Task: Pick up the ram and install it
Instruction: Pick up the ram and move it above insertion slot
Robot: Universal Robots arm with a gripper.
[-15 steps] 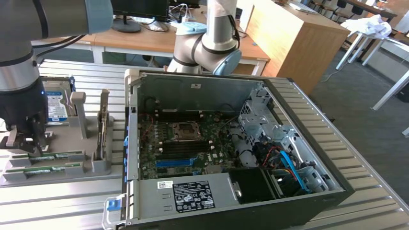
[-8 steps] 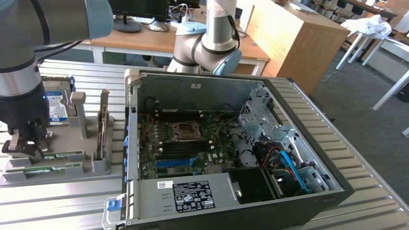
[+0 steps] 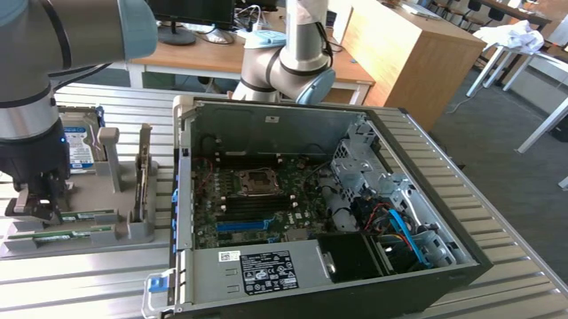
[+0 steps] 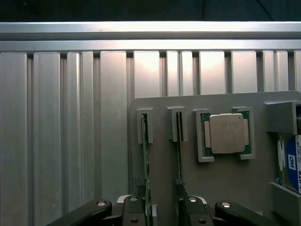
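Ram (image 4: 146, 162) stands on its long edge in a narrow slot of the grey holder plate (image 4: 164, 113), with a second ram stick (image 4: 179, 150) just beside it in a matching slot. Held upright like this, both offer their thin flat faces to a pinch from above. The gripper (image 4: 162, 214) hangs over the near ends of the two sticks with its jaws part open and nothing in them; which stick it is lined up on I cannot tell. The same holder keeps a square silver processor (image 4: 226, 134) in a framed pocket and a blue-labelled hard drive (image 4: 292, 165) in a bracket. Right beside the holder, the open computer case (image 3: 266, 116) lies on the slatted table (image 4: 56, 141), its motherboard (image 3: 257, 203) facing up, the long dark memory slots seemingly unfilled.
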